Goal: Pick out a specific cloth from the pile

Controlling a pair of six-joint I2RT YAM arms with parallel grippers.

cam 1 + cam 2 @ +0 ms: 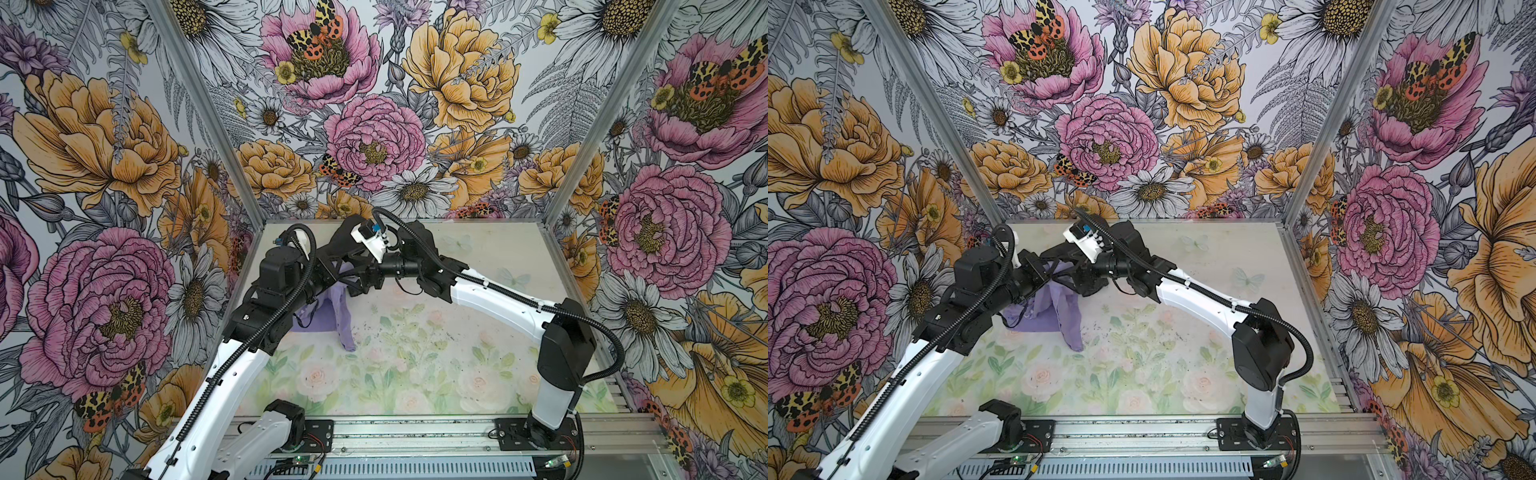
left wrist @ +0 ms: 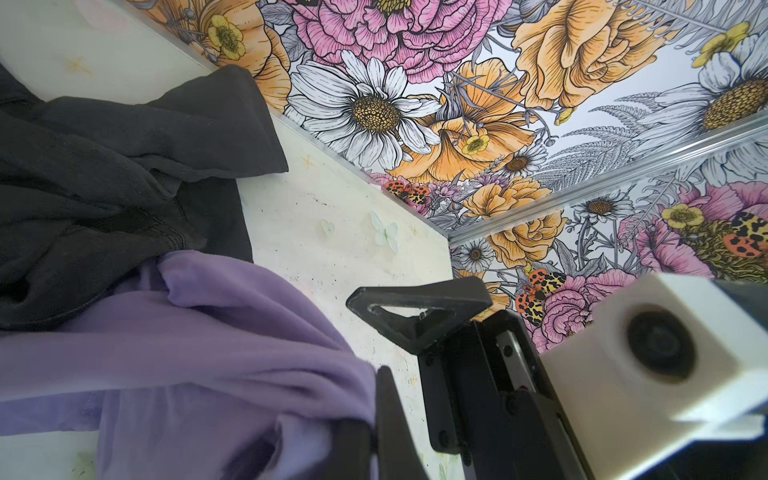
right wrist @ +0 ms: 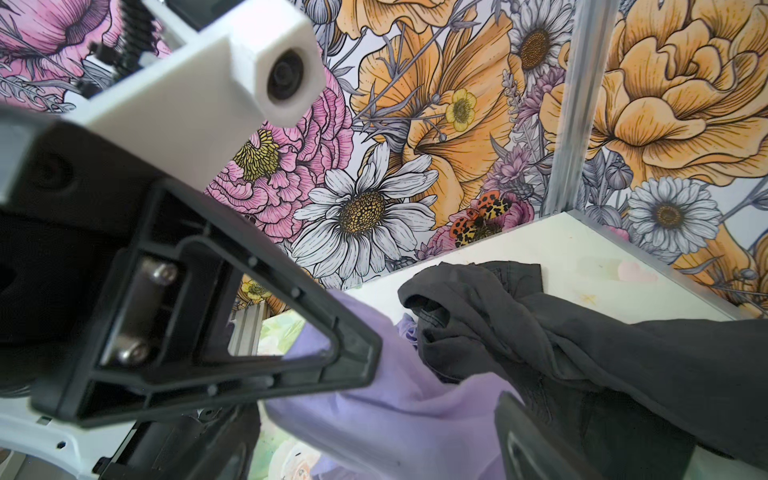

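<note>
Lavender cloth (image 2: 208, 340) hangs bunched in my left end effector (image 2: 376, 399), pinched tight, its long axis trailing down to the worktop (image 1: 415, 353) on the near side of the pile (image 2: 104, 166) (one fold touches the dark grey). My right end effector (image 1: 359, 283) stands wide, jaws either side of that bunch, gripping nothing. Pulling away from the pile should free it, I judge.

Colours noted: cloth (image 1: 326, 309) plain lavender; pile (image 2: 104, 166) dark charcoal grey; table (image 1: 415, 374) pale cream with faded green leaves and pink roses; walls (image 1: 374, 137) carry pink, orange and white flowers, black outlines, orange-yellow spotted moths
</note>
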